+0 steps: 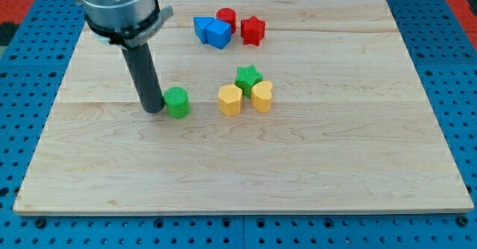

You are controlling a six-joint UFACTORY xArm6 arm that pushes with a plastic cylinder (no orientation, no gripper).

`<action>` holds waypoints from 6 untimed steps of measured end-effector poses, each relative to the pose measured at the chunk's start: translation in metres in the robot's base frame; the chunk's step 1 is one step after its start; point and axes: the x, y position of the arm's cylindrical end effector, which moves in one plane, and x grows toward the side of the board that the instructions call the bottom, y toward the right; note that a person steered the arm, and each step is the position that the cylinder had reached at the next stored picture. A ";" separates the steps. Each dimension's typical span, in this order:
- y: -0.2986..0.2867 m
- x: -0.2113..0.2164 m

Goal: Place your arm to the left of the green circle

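The green circle, a short green cylinder, stands on the wooden board left of centre. My tip rests on the board right at the circle's left side, touching it or nearly so. The dark rod rises from there to the grey arm housing at the view's top left.
A yellow hexagon, a yellow heart and a green star cluster right of the circle. Further up are two blue blocks, a red cylinder and a red star. Blue pegboard surrounds the board.
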 end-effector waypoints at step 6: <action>0.016 -0.052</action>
